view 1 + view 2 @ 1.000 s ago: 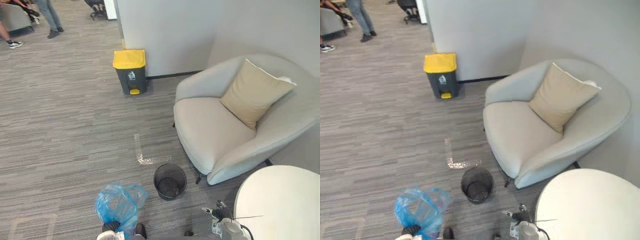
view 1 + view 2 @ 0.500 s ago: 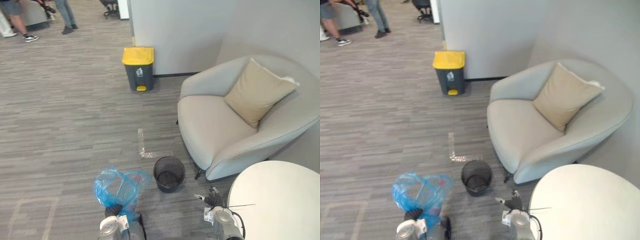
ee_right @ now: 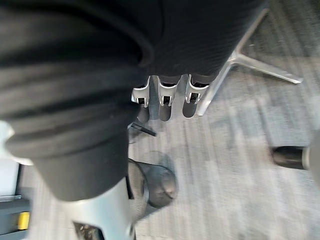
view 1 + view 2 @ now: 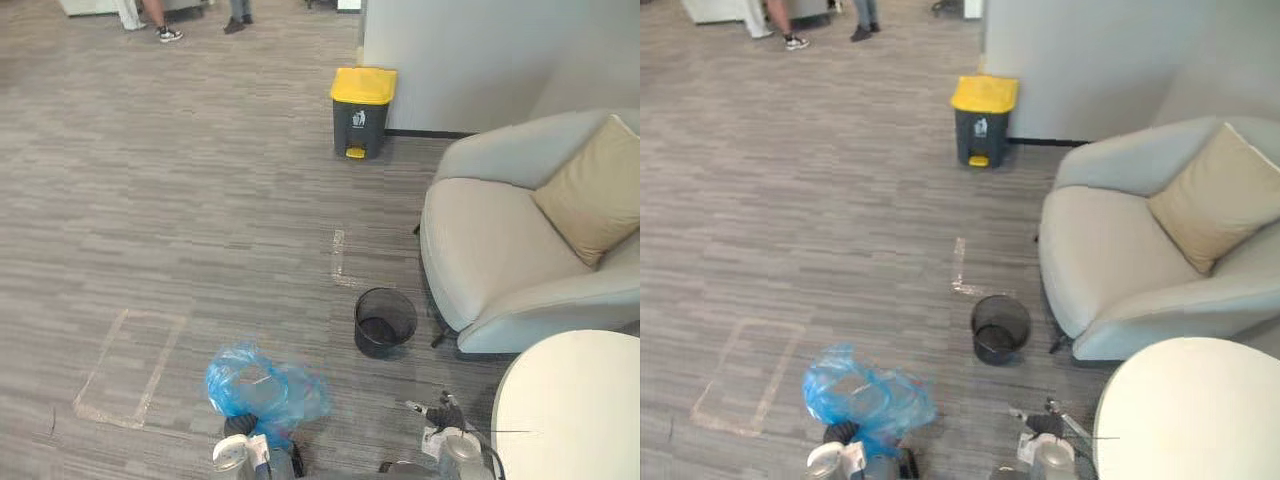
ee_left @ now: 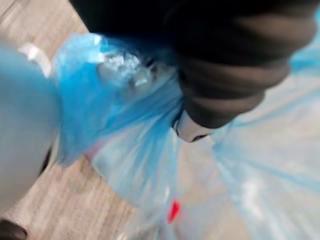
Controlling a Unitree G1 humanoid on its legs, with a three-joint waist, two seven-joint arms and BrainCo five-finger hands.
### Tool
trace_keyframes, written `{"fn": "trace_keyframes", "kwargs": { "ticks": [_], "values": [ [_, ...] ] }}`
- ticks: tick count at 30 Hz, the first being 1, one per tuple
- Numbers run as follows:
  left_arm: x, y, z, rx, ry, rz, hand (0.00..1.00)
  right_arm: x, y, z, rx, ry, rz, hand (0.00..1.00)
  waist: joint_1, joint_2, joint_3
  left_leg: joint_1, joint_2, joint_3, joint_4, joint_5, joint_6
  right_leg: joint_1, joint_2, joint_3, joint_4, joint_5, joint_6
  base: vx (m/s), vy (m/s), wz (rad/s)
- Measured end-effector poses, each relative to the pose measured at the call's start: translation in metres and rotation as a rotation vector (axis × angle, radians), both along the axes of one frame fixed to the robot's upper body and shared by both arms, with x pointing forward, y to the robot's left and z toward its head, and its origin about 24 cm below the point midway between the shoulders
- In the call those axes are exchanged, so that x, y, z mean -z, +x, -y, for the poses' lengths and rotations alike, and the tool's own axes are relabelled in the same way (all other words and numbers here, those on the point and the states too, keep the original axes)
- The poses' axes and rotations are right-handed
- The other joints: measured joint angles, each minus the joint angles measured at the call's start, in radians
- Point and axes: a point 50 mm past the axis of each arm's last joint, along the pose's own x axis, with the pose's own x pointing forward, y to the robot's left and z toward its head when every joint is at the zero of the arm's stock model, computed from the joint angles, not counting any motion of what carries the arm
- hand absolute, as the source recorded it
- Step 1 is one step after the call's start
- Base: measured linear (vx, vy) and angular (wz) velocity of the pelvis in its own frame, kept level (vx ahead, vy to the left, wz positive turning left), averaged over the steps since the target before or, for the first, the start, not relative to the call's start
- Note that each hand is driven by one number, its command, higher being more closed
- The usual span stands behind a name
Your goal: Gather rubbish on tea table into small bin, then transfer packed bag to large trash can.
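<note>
Blue rubbish bag [image 4: 262, 388] low by the carpet, near black mesh bin [image 4: 385, 322] | left hand [image 5: 230, 80] fingers closed round its gathered neck | right hand [image 4: 443, 412] fingers relaxed, empty | yellow-lidded trash can [image 4: 362, 112] well apart

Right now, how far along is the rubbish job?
Done: the tea table looks bare and the small bin has no bag. In hand: the left robot hand holds the packed blue bag; the right robot hand is open. Left: carrying it to the yellow-lidded trash can by the wall.
</note>
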Motion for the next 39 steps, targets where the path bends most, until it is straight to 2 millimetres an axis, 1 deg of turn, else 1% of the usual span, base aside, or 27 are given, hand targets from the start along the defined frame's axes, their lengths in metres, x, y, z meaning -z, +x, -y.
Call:
{"fn": "trace_keyframes", "kwargs": {
  "ticks": [6, 8, 10, 11, 12, 13, 14, 15, 16, 19, 21, 22, 23, 24, 25, 26, 27, 28, 29, 31, 32, 34, 35, 36, 37, 38, 39],
  "values": [
    [0.005, -0.009, -0.007, 0.022, 0.027, -0.049, 1.0, 0.005, -0.007, 0.0, 0.017, 0.013, -0.038, 0.0, -0.011, -0.003, -0.003, 0.052, -0.063, -0.02, -0.126, 0.049, 0.026, 0.029, -0.015, 0.019, -0.056, 0.034, 0.022, -0.01, 0.141, 0.12],
    [0.006, -0.013, -0.008, 0.019, 0.029, -0.064, 1.0, 0.005, -0.004, 0.0, 0.022, 0.016, -0.037, 0.0, -0.011, 0.002, 0.003, 0.07, -0.081, -0.022, -0.155, 0.047, 0.035, 0.013, -0.035, 0.021, -0.025, 0.009, 0.035, 0.02, 0.078, -0.04],
    [0.006, -0.015, -0.011, 0.019, 0.036, -0.072, 1.0, 0.005, -0.005, 0.001, 0.032, 0.016, -0.04, 0.0, -0.013, -0.013, 0.01, 0.085, -0.122, -0.036, -0.17, 0.035, 0.051, -0.009, -0.083, 0.017, 0.071, -0.049, 0.041, 0.07, 0.076, 0.14],
    [0.006, -0.015, -0.012, 0.018, 0.037, -0.072, 1.0, 0.005, -0.005, 0.001, 0.032, 0.016, -0.04, 0.0, -0.015, -0.014, 0.012, 0.089, -0.126, -0.046, -0.17, 0.034, 0.053, -0.009, -0.09, 0.016, 0.085, -0.058, 0.039, 0.13, 0.023, 0.31],
    [0.007, -0.017, -0.011, 0.017, 0.035, -0.078, 1.0, 0.005, -0.005, 0.002, 0.032, 0.014, -0.039, 0.0, -0.02, -0.018, 0.021, 0.094, -0.136, -0.085, -0.175, 0.02, 0.073, -0.013, -0.102, 0.017, 0.16, -0.06, 0.006, 0.15, 0.017, 0.39],
    [0.007, -0.016, -0.009, 0.016, 0.029, -0.077, 1.0, 0.005, -0.005, 0.003, 0.03, 0.011, -0.039, 0.0, -0.023, -0.002, 0.03, 0.107, -0.124, -0.124, -0.168, 0.015, 0.081, -0.06, -0.101, 0.039, 0.292, -0.029, -0.044, 0.12, 0.011, 0.5],
    [0.007, -0.015, -0.008, 0.018, 0.027, -0.073, 1.0, 0.005, -0.005, 0.003, 0.03, 0.012, -0.042, 0.0, -0.025, 0.014, 0.035, 0.115, -0.108, -0.143, -0.157, 0.012, 0.085, -0.1, -0.09, 0.054, 0.348, -0.035, -0.06, 0.2, 0.024, 0.62],
    [0.007, -0.014, -0.006, 0.018, 0.022, -0.069, 1.0, 0.005, -0.004, 0.002, 0.03, 0.015, -0.038, 0.0, -0.033, 0.028, 0.041, 0.107, -0.077, -0.178, -0.133, -0.004, 0.094, -0.138, -0.044, 0.08, 0.373, -0.076, -0.053, 0.23, -0.004, 0.66],
    [0.006, -0.009, -0.008, 0.02, 0.029, -0.059, 1.0, 0.003, 0.0, 0.001, 0.027, 0.014, -0.026, 0.0, -0.031, 0.018, 0.052, 0.109, -0.056, -0.201, -0.117, -0.021, 0.087, -0.174, 0.0, 0.079, 0.376, -0.095, -0.039, 0.28, -0.009, 0.64],
    [0.005, -0.007, -0.012, 0.012, 0.034, -0.055, 1.0, 0.005, -0.004, -0.001, 0.031, 0.02, -0.037, 0.0, -0.029, -0.005, 0.063, 0.151, -0.038, -0.26, -0.108, -0.057, 0.078, -0.252, 0.079, 0.071, 0.334, -0.09, -0.034, 0.28, -0.059, 0.61],
    [0.005, -0.004, -0.01, 0.005, 0.027, -0.05, 1.0, 0.006, -0.008, 0.002, 0.047, 0.019, -0.047, 0.0, -0.037, -0.008, 0.061, 0.158, -0.042, -0.295, -0.076, -0.111, 0.062, -0.283, 0.11, 0.101, 0.276, -0.057, -0.048, 0.35, -0.101, 0.7],
    [0.005, -0.003, -0.007, 0.001, 0.018, -0.046, 1.0, 0.008, -0.013, 0.004, 0.065, 0.02, -0.058, 0.0, -0.042, -0.012, 0.059, 0.165, -0.054, -0.323, -0.035, -0.156, 0.056, -0.29, 0.106, 0.111, 0.251, -0.037, -0.077, 0.38, -0.134, 0.84],
    [0.004, -0.002, -0.006, -0.002, 0.015, -0.042, 1.0, 0.009, -0.017, 0.005, 0.074, 0.022, -0.064, 0.0, -0.045, -0.013, 0.058, 0.17, -0.058, -0.334, -0.011, -0.181, 0.048, -0.285, 0.103, 0.106, 0.244, -0.031, -0.084, 0.45, -0.175, 0.9],
    [0.005, -0.004, -0.004, -0.027, 0.002, -0.044, 1.0, 0.009, -0.019, 0.008, 0.093, 0.019, -0.066, 0.0, -0.045, -0.01, 0.047, 0.177, -0.049, -0.351, 0.052, -0.229, 0.018, -0.265, 0.106, 0.101, 0.246, -0.014, -0.097, 0.42, -0.16, 0.56],
    [0.006, -0.005, -0.003, -0.032, -0.002, -0.049, 1.0, 0.009, -0.018, 0.007, 0.093, 0.02, -0.065, 0.0, -0.044, 0.006, 0.036, 0.177, -0.038, -0.351, 0.083, -0.239, 0.002, -0.26, 0.11, 0.089, 0.249, -0.02, -0.101, 0.56, -0.174, 0.59],
    [0.006, -0.003, 0.004, -0.035, -0.023, -0.037, 1.0, 0.007, -0.016, 0.01, 0.093, 0.01, -0.054, 0.0, -0.045, 0.033, 0.023, 0.09, -0.006, -0.307, 0.27, -0.264, -0.039, -0.231, 0.121, 0.056, 0.224, -0.043, -0.108, 0.7, -0.18, 0.45],
    [0.003, 0.003, 0.01, -0.043, -0.04, -0.009, 1.0, 0.003, -0.008, 0.01, 0.08, 0.004, -0.025, 0.0, -0.042, 0.051, 0.03, -0.007, 0.036, -0.253, 0.498, -0.251, -0.074, -0.177, 0.144, 0.045, 0.181, -0.049, -0.115, 0.71, -0.154, 0.43],
    [0.002, 0.005, 0.011, -0.047, -0.044, 0.001, 1.0, 0.002, -0.005, 0.009, 0.072, 0.005, -0.018, 0.0, -0.039, 0.056, 0.036, -0.037, 0.056, -0.229, 0.572, -0.248, -0.089, -0.148, 0.156, 0.047, 0.158, -0.049, -0.117, 0.57, -0.122, 0.1],
    [-0.001, 0.009, 0.011, -0.052, -0.045, 0.026, 1.0, 0.001, 0.0, 0.005, 0.06, 0.011, -0.006, 0.0, -0.027, 0.052, 0.045, -0.073, 0.109, -0.159, 0.708, -0.262, -0.076, -0.063, 0.178, 0.058, 0.105, -0.056, -0.128, 0.42, -0.064, -0.16],
    [-0.004, 0.014, 0.013, -0.069, -0.062, 0.051, 1.0, -0.003, 0.012, -0.007, 0.05, 0.038, 0.028, 0.0, -0.019, 0.025, 0.055, -0.121, 0.126, -0.086, 0.716, -0.291, -0.031, 0.043, 0.17, 0.094, 0.06, -0.059, -0.132, 0.56, -0.06, -0.31],
    [-0.004, 0.015, 0.014, -0.071, -0.065, 0.057, 1.0, -0.004, 0.014, -0.007, 0.05, 0.04, 0.035, 0.0, -0.017, 0.015, 0.056, -0.139, 0.125, -0.073, 0.691, -0.295, -0.025, 0.048, 0.165, 0.101, 0.061, -0.059, -0.132, 0.42, -0.003, -0.37],
    [-0.007, 0.022, 0.018, -0.069, -0.077, 0.082, 1.0, -0.008, 0.024, -0.007, 0.057, 0.036, 0.06, 0.0, -0.013, 0.014, 0.061, -0.225, 0.11, -0.077, 0.522, -0.273, 0.001, 0.082, 0.137, 0.125, 0.063, -0.061, -0.127, 0.32, 0.104, -0.39],
    [-0.008, 0.023, 0.018, -0.069, -0.077, 0.082, 1.0, -0.008, 0.024, -0.007, 0.058, 0.036, 0.061, 0.0, -0.012, 0.013, 0.061, -0.228, 0.109, -0.078, 0.513, -0.271, 0.004, 0.083, 0.135, 0.126, 0.064, -0.062, -0.126, 0.43, 0.219, -0.35],
    [-0.008, 0.025, 0.019, -0.066, -0.077, 0.089, 1.0, -0.008, 0.023, -0.006, 0.067, 0.033, 0.055, 0.0, -0.008, 0.023, 0.059, -0.241, 0.091, -0.113, 0.348, -0.154, 0.008, 0.112, 0.121, 0.135, 0.069, -0.088, -0.083, 0.36, 0.237, -0.43],
    [-0.009, 0.026, 0.019, -0.057, -0.074, 0.091, 1.0, -0.003, 0.012, -0.003, 0.071, 0.024, 0.019, 0.0, 0.004, 0.019, 0.054, -0.245, 0.078, -0.145, 0.301, -0.012, 0.009, 0.126, 0.107, 0.168, 0.09, -0.135, -0.013, 0.42, 0.275, -0.38],
    [-0.01, 0.03, 0.017, -0.059, -0.067, 0.095, 1.0, -0.002, 0.011, -0.004, 0.065, 0.029, 0.01, 0.0, 0.005, 0.007, 0.049, -0.241, 0.065, -0.142, 0.308, -0.022, 0.009, 0.129, 0.086, 0.168, 0.096, -0.137, -0.011, 0.36, 0.211, -0.3],
    [-0.012, 0.034, 0.015, -0.052, -0.061, 0.111, 1.0, -0.001, 0.009, -0.006, 0.07, 0.034, 0.007, 0.0, 0.007, 0.0, 0.045, -0.232, 0.052, -0.13, 0.307, -0.059, 0.02, 0.114, 0.07, 0.186, 0.125, -0.13, -0.01, 0.34, 0.202, -0.32]
  ]
}}
